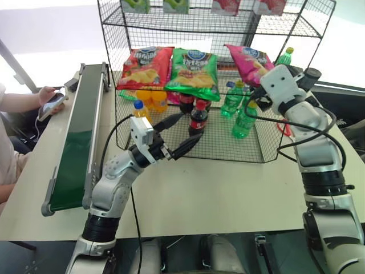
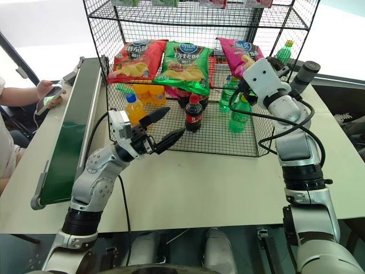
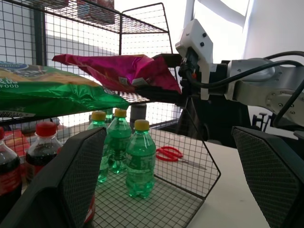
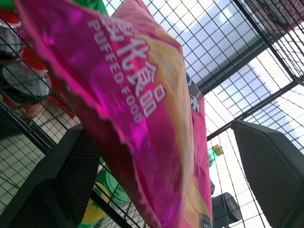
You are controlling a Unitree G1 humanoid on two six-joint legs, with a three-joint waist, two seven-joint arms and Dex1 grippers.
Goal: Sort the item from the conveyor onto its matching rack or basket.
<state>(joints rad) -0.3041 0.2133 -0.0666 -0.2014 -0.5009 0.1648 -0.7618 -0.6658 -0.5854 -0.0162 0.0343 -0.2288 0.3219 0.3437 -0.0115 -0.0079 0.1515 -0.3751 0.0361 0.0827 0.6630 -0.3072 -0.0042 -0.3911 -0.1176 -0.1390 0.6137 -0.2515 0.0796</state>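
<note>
The magenta-pink chip bag (image 1: 251, 61) lies on the middle tier of the black wire rack (image 1: 222, 142), at its right end. My right gripper (image 4: 164, 133) is at the bag's near edge. Its fingers (image 4: 71, 180) stand wide apart on either side of the bag (image 4: 142, 109), so it is open and not pinching it. My left gripper (image 1: 181, 135) hangs open and empty just in front of the rack's lower tier, pointing toward the bottles. The dark green conveyor (image 1: 77, 148) runs along the table's left side with nothing on its belt.
A red bag (image 1: 145, 67) and a green bag (image 1: 194, 71) share the middle tier. Below stand orange (image 1: 142, 105), cola (image 1: 198, 117) and green bottles (image 1: 242, 111). Red scissors (image 3: 168, 153) lie beyond the rack. A person's hand with a phone (image 1: 48, 103) is left of the conveyor.
</note>
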